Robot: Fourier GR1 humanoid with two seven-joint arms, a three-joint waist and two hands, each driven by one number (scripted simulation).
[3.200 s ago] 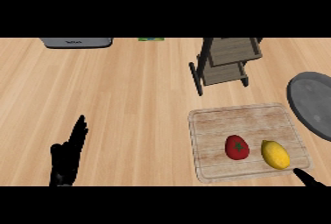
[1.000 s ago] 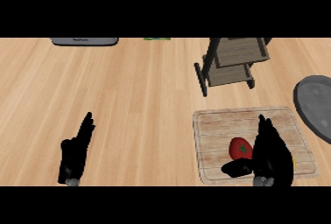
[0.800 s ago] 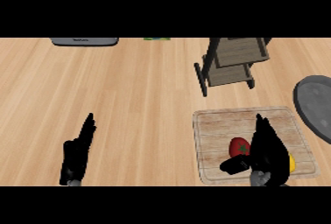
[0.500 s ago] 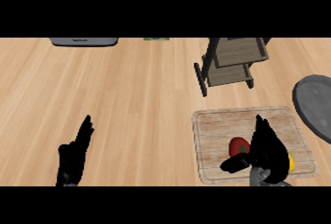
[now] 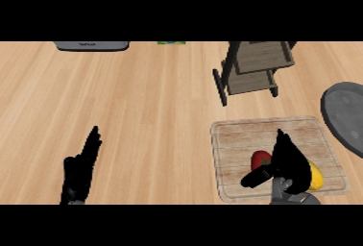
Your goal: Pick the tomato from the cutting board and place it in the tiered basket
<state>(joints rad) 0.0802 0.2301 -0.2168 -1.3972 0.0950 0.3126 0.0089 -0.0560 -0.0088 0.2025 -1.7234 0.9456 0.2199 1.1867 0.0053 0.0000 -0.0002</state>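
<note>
1. Counter [image 5: 142,115]: pale wood, filling my view.
2. Board [image 5: 245,137]: lower right on the counter. Its middle is hidden under my right hand.
3. Plate [image 5: 346,115]: grey, cut off by the right edge, just beside the board's far right corner.
4. Basket [image 5: 248,82]: tiered, dark-framed, beyond the board and apart from it. Its top runs out of view.
5. Right hand [image 5: 289,163]: over the board, fingers straight and pointing away from me, thumb spread out to the left. Released, clasping nothing.
6. Left hand [image 5: 79,173]: lower left, relaxed, fingers straight, resting well apart from the board.
7. Grey tray [image 5: 92,45]: at the top edge, only its near rim showing. I cannot tell what it is.
8. Tomato [image 5: 259,159]: red, on the board, in the crook between right thumb and fingers. Its right side is hidden, and I cannot tell whether the hand touches it.
9. Lemon [image 5: 317,175]: yellow, on the board, peeping out to the hand's right.
10. Green scrap [image 5: 172,42]: top edge, too little in view to identify.
</note>
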